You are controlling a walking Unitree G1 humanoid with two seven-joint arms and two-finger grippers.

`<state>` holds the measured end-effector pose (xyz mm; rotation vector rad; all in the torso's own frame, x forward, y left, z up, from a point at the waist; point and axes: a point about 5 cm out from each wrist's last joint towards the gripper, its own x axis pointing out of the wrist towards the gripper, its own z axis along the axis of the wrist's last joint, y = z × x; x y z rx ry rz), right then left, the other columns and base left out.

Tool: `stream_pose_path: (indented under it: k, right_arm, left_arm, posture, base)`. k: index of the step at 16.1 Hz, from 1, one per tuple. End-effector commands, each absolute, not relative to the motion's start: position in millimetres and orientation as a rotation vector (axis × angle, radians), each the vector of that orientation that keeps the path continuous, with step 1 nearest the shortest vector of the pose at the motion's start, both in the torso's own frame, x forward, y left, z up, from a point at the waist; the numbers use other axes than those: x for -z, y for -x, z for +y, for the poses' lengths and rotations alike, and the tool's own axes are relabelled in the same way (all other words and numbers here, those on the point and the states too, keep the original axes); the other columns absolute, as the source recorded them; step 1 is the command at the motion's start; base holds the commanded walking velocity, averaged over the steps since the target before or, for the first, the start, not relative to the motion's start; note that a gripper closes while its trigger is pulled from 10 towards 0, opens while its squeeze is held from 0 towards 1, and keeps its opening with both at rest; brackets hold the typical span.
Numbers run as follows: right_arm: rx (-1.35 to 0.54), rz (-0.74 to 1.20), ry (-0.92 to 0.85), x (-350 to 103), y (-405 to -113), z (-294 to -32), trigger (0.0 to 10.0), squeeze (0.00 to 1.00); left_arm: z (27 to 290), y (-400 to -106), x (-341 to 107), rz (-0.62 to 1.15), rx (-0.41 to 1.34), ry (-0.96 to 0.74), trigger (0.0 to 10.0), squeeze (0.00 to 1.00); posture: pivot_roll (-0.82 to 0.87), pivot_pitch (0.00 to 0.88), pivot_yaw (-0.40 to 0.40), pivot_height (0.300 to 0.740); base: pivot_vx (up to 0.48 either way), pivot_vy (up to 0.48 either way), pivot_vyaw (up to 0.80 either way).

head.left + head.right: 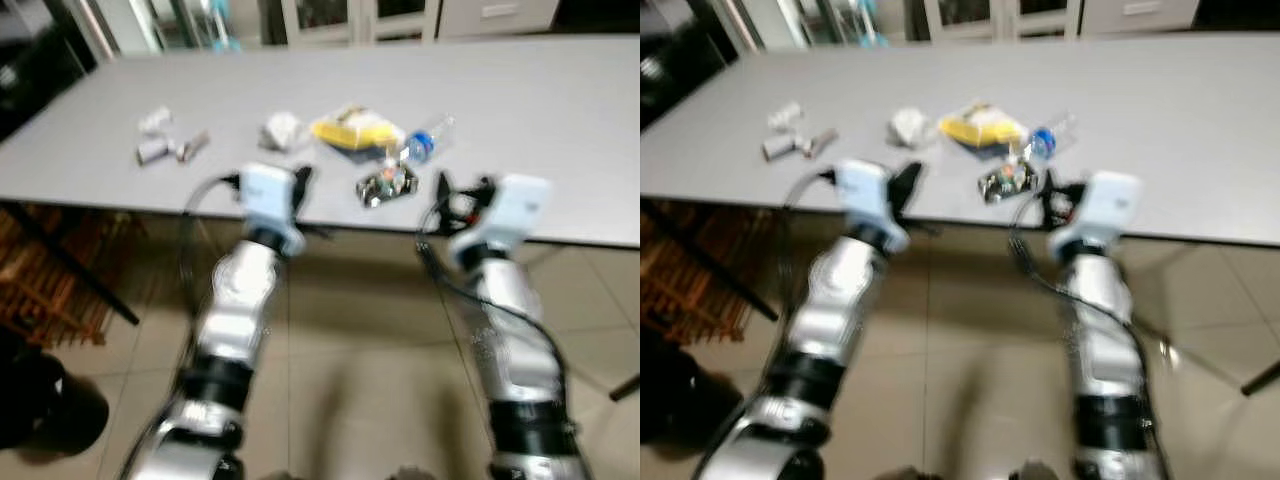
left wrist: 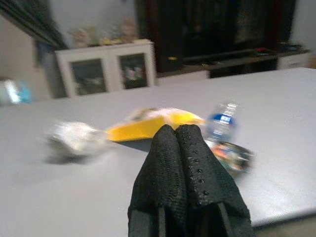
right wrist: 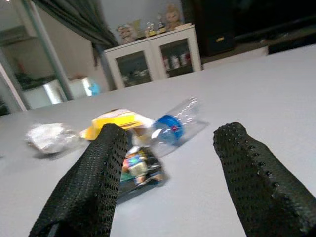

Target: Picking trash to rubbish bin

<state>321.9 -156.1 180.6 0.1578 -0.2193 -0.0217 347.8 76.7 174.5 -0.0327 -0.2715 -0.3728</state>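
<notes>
On the grey bench (image 1: 560, 110) sits the trash: a yellow bag (image 1: 356, 130), a bottle (image 1: 428, 141) just beside it, a shiny wrapper (image 1: 386, 185) at the near edge, a crumpled wad (image 1: 283, 130), and small scraps (image 1: 165, 145) well apart to the left. Left gripper (image 2: 176, 136) hangs at the bench edge, fingers pressed together, empty, aimed toward the bag. Right gripper (image 3: 170, 148) sits near the wrapper, fingers spread wide, nothing between them, wrapper and bottle just ahead. Black bin visible, standing on the floor to the left. Risks from here, I reckon: the wrapper lies flat and slick, so fingers may skid over it or nudge it off the edge; the bottle could roll if bumped.
</notes>
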Motion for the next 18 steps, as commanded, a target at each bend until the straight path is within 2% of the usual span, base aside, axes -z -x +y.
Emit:
stream_pose_path:
  k: [1, 8, 15, 18]
  right_arm:
    - [-0.003, -0.202, -0.166, -178.4, -321.7, -147.1, 10.0, 0.0]
    - [-0.018, -0.189, -0.175, -177.7, -321.3, -146.0, 10.0, 0.0]
    - [-0.042, -0.172, -0.174, -175.9, -321.9, -140.1, 10.0, 0.0]
    - [-0.04, -0.169, -0.173, -174.4, -321.7, -139.4, 10.0, 0.0]
  left_arm:
    - [87.3, -348.2, -176.4, -0.276, 0.336, 0.015, 10.0, 0.0]
    - [85.5, -346.0, -175.2, -0.264, 0.321, 0.012, 10.0, 0.0]
    - [85.7, -343.9, -171.4, -0.253, 0.313, 0.002, 10.0, 0.0]
    - [82.1, -344.0, -170.0, -0.245, 0.319, 0.001, 10.0, 0.0]
  posture:
    - [-0.17, 0.137, 0.118, 0.74]
    - [-0.17, 0.145, 0.104, 0.74]
    - [-0.17, 0.155, 0.098, 0.74]
    - [-0.17, 0.156, 0.088, 0.74]
  base:
    - [0.0, 0.0, 0.0]
    - [0.0, 0.0, 0.0]
    - [0.0, 0.0, -0.8]
    - [0.0, 0.0, -0.15]
